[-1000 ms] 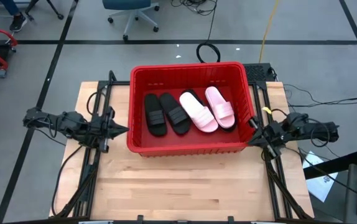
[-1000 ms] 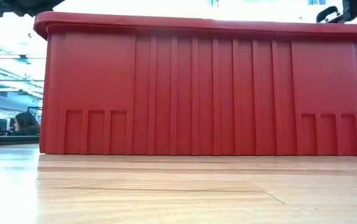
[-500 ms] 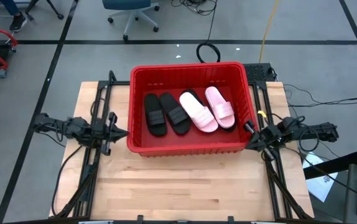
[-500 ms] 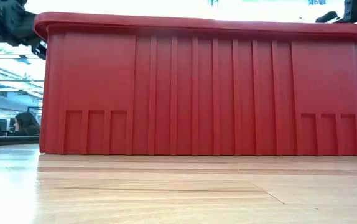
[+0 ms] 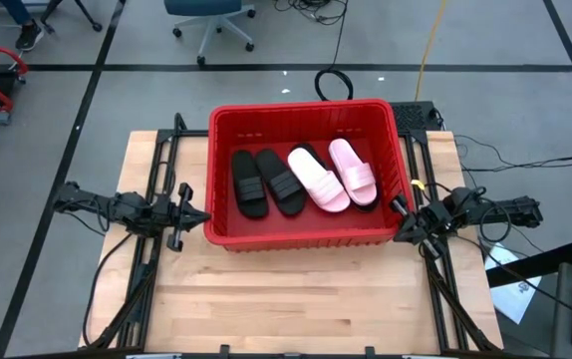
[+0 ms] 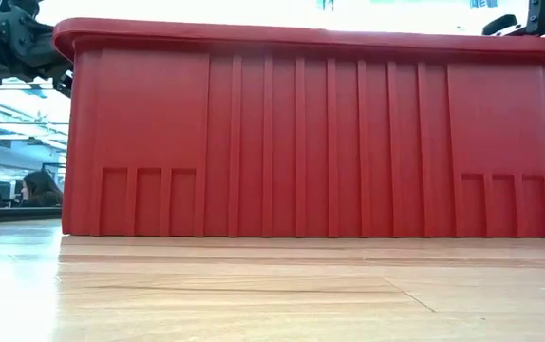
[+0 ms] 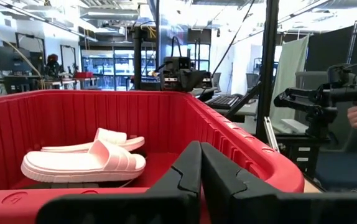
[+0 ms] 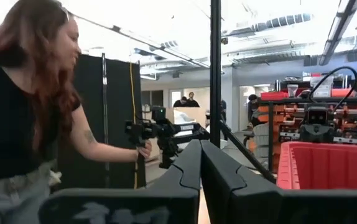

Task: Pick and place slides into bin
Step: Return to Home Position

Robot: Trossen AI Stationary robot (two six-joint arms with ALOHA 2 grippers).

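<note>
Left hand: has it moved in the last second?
Yes. In the high view the left hand has slid slightly along the left wall of the bin, toward its front corner.

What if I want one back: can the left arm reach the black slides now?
Probably yes: the bin is open, black slides uncovered at its left; the shut left gripper sits just outside.

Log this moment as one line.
slides: in bin | left gripper: shut, left of bin | right gripper: shut, right of bin

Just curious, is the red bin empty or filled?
Partly filled: the red bin holds two pink slides and more than two black slides, some partly hidden under the pink ones.
</note>
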